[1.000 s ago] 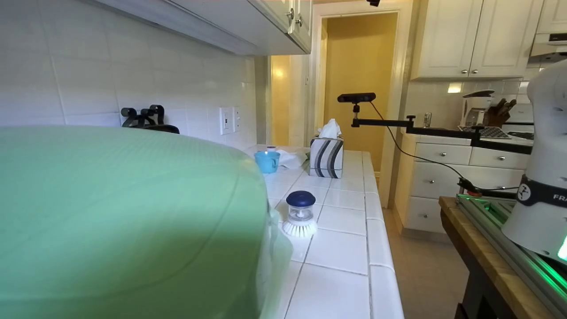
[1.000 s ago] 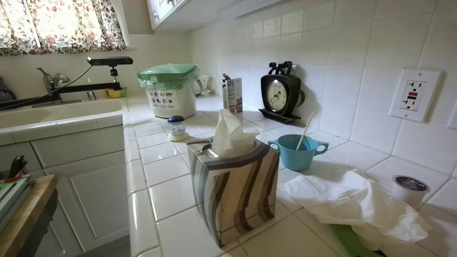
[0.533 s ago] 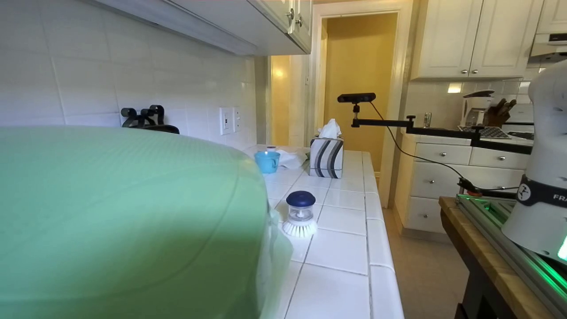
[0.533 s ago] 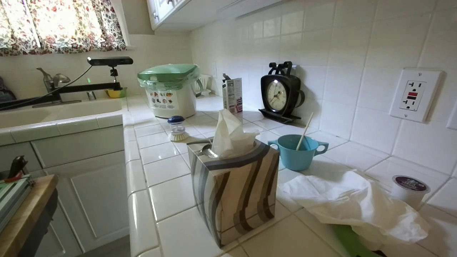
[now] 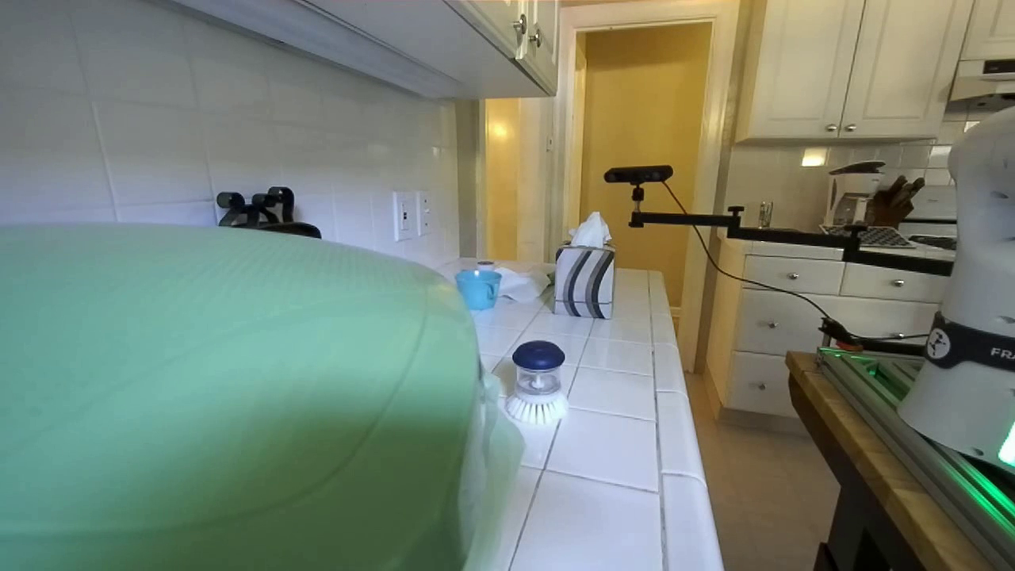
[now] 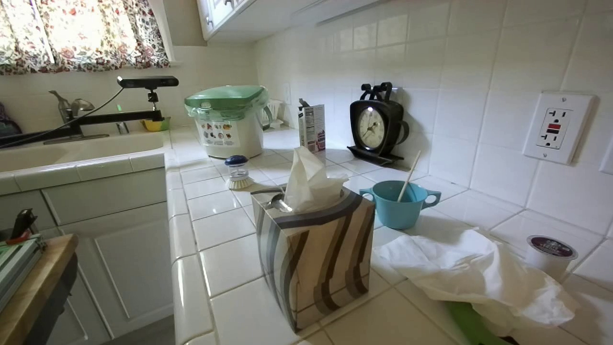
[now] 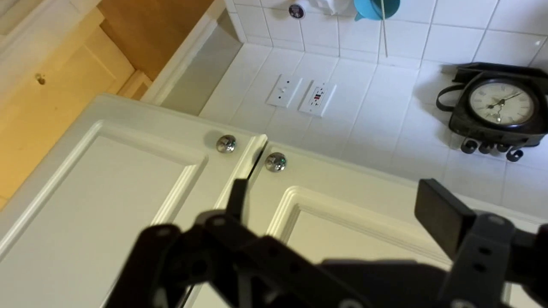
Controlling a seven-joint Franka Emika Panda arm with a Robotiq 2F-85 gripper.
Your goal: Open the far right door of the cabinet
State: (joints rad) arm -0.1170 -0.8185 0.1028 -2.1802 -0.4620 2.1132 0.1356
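The cream-white cabinet (image 5: pixel 412 40) hangs on the tiled wall; its underside also shows in an exterior view (image 6: pixel 287 17). The far right door (image 5: pixel 547 55) is at its end by the doorway and looks shut. In the wrist view, which stands upside down, the far right door (image 7: pixel 120 184) is at the left, with its round shiny knob (image 7: pixel 226 143) close to the seam. The neighbour door (image 7: pixel 342 231) has a like knob (image 7: pixel 275 162). My gripper (image 7: pixel 334 188) is open and empty in front of the neighbour door, below both knobs in the picture. It is out of both exterior views.
Below the cabinet, the tiled counter (image 5: pixel 603 444) holds a striped tissue box (image 6: pixel 316 258), a blue cup (image 6: pixel 400 206), a black clock (image 6: pixel 376 124), a brush (image 5: pixel 539 381) and a green-lidded bin (image 6: pixel 227 103). A camera on a black bracket (image 5: pixel 690 219) reaches toward the counter.
The white arm at the right edge of an exterior view has shifted very slightly to the right. The doors and the counter things look unchanged.
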